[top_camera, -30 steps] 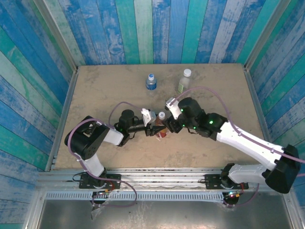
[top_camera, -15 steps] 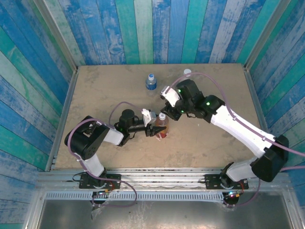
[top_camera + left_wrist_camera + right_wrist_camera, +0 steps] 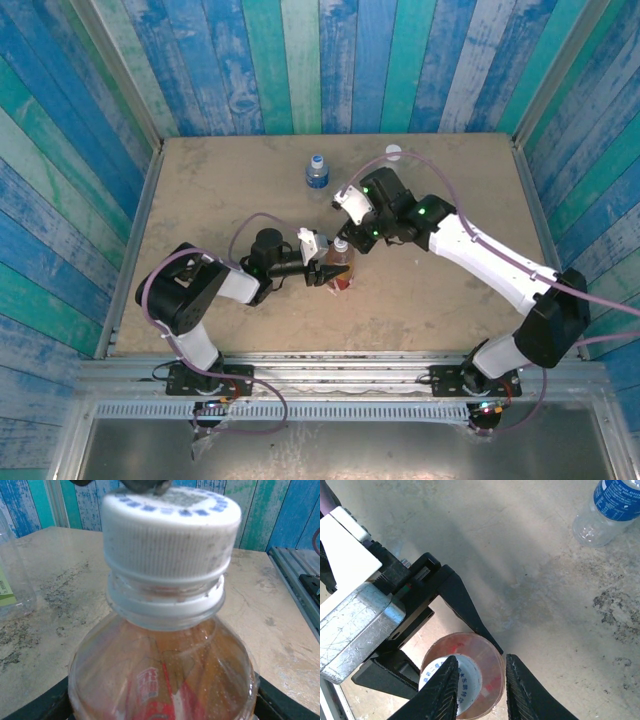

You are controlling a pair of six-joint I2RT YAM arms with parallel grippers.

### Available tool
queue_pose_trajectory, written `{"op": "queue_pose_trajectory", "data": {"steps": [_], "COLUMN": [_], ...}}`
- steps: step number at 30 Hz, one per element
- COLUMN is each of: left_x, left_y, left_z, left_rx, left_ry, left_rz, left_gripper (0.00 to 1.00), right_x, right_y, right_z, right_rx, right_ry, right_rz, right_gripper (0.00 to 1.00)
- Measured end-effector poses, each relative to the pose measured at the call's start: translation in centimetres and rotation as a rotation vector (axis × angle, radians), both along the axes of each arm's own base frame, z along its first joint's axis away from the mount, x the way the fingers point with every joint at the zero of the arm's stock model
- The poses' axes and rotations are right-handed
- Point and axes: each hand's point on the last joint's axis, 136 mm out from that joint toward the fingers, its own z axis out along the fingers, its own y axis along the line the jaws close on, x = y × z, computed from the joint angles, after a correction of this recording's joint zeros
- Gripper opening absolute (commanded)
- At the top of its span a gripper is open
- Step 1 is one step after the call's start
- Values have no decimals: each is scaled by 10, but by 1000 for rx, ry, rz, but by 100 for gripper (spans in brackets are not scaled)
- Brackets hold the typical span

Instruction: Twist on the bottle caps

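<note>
Left gripper [image 3: 325,274] clamps the orange bottle [image 3: 160,680], upright mid-table. Right gripper [image 3: 481,662] hangs narrow over its white cap [image 3: 170,540]; grip unclear. Bottle seems light, thin-walled, slippery; pinch the cap's ribbed sides.

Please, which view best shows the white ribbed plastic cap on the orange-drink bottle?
Left wrist: the white ribbed plastic cap is close, side-on, ridges sharp. Right wrist shows its top from above, partly hidden; top external, a tiny dot.

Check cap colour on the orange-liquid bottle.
Cap on the clear orange-liquid bottle: white ribbed plastic, blue marks ringing the top. Best: left wrist view.
</note>
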Motion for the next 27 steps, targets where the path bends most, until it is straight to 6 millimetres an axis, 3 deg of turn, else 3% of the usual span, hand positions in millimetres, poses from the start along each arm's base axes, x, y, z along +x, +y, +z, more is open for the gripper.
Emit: {"op": "queue_pose_trajectory", "data": {"steps": [8, 15, 22, 27], "left_x": [0, -2, -3, -3], "left_y": [0, 0, -1, -1], "left_z": [0, 0, 0, 0], "left_rx": [1, -1, -2, -2], "left_ry": [-2, -5, -1, -1], "left_rz": [-2, -10, -14, -14], "left_gripper": [59, 59, 59, 59], "right_x": [-13, -19, -22, -24], "right_y": [0, 8, 3, 6], "right_z": [-4, -1, 7, 17], "right_rx": [86, 90, 25, -4], "right_ry": [38, 44, 26, -25], "right_rz": [-22, -45, -74, -79], "right_gripper": [21, 26, 44, 48]}}
